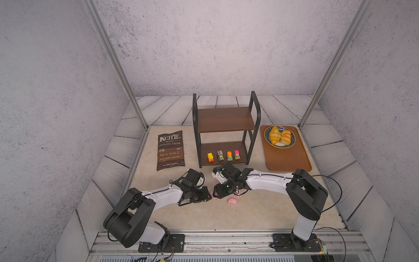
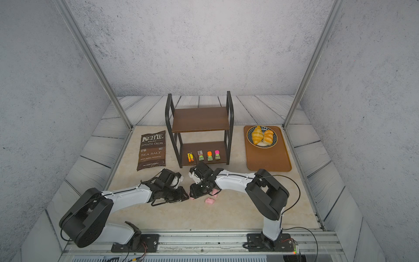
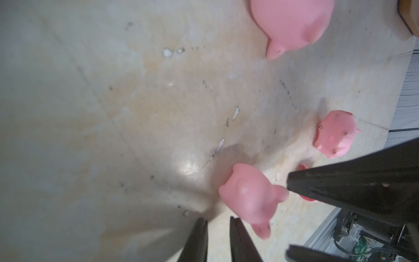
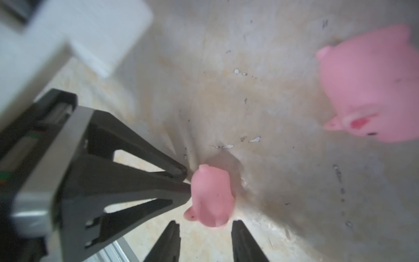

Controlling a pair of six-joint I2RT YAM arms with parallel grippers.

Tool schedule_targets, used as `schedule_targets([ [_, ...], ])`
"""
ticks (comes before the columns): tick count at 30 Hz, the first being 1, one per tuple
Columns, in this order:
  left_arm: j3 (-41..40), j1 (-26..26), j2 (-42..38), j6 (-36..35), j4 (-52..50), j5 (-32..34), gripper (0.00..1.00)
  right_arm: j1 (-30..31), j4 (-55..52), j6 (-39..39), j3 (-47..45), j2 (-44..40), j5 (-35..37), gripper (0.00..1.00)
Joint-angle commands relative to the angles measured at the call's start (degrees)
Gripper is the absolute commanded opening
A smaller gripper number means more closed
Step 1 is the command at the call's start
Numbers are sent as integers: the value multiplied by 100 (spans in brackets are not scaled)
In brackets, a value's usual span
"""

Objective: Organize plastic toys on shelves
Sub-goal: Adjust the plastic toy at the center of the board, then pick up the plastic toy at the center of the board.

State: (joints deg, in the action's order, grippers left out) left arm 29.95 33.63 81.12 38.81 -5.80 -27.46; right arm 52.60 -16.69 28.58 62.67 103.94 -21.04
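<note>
Both end effectors (image 3: 217,223) (image 4: 205,224) hover low, tips nearly meeting.

Trucks (image 1: 223,156) on lower board of rack (image 1: 224,118), chip bag (image 1: 170,149) left of it, tray (image 1: 288,160) right, pigs (image 1: 232,201) on table (image 1: 249,215) in front

- Pigs (image 3: 249,199): smooth, matt pink plastic.
- Shelves (image 1: 224,118): dark wood-grain boards, black metal tube frame.
- Tabletop (image 3: 136,113): glossy beige stone-look surface, scuffed and speckled.
</note>
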Motion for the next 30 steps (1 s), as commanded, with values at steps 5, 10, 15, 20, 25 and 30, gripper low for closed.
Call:
schedule_targets([
  [5,21,39,167,-87,-226,154,23,23,85,25,113,383,-92,39],
  [10,50,39,254,-95,-190,145,23,49,174,69,149,545,-198,34],
  [15,114,39,204,-114,-268,141,23,50,167,193,60,598,-43,15],
  [20,273,24,-414,-263,-977,669,25,33,30,223,-36,45,196,0],
  [25,396,-130,-1159,-314,-1569,1292,29,15,-415,16,243,-638,173,0],
  [30,537,-277,-1633,-443,-1988,1703,34,19,-1061,-349,823,-1161,14,0],
])
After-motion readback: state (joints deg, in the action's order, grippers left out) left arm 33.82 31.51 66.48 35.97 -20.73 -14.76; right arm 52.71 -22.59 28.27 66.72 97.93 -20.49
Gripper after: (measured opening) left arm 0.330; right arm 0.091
